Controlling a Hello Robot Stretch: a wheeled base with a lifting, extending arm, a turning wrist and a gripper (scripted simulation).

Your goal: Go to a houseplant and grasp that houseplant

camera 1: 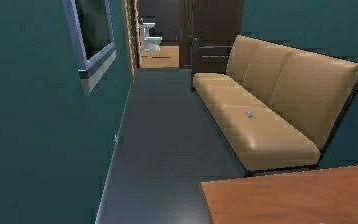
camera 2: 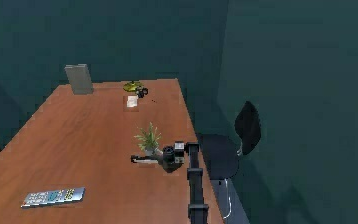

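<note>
— Houseplant [camera 2: 148,136]: what does it look like?

— A small tuft of thin, spiky green leaves fanning upward, with something pale at its foot. The pot is too small to make out.

— Where on the tabletop [camera 2: 77,140] is it?

— It stands upright on the brown wood near the right edge, roughly midway between the far and near edges.

— And the gripper [camera 2: 152,159]?

— Its dark body sits at the end of the arm [camera 2: 194,185], right at the plant's base on the near side. I cannot tell whether it touches the plant. I cannot tell how the fingers are set either, or whether they hold anything, because the plant stands on the wood directly behind them.

— What else does the arm side view show?

— A grey upright box [camera 2: 79,78] stands at the far left corner. A yellow-green thing [camera 2: 135,88] lies by the far edge with a small white thing [camera 2: 133,100] just beside it. A flat pale strip [camera 2: 53,197] lies towards the near left corner, and a dark chair [camera 2: 237,140] stands just beside the right edge.

— And the forward view?

— Other parts of the room. One table corner [camera 1: 287,198] shows at the bottom right. A tan sofa [camera 1: 267,95] runs along the right wall with a small grey thing [camera 1: 249,115] on its seat. A blue-framed panel [camera 1: 92,40] hangs on the teal wall at the left. A doorway [camera 1: 159,58] opens at the far end, with a white fixture [camera 1: 152,40] beyond it.
</note>
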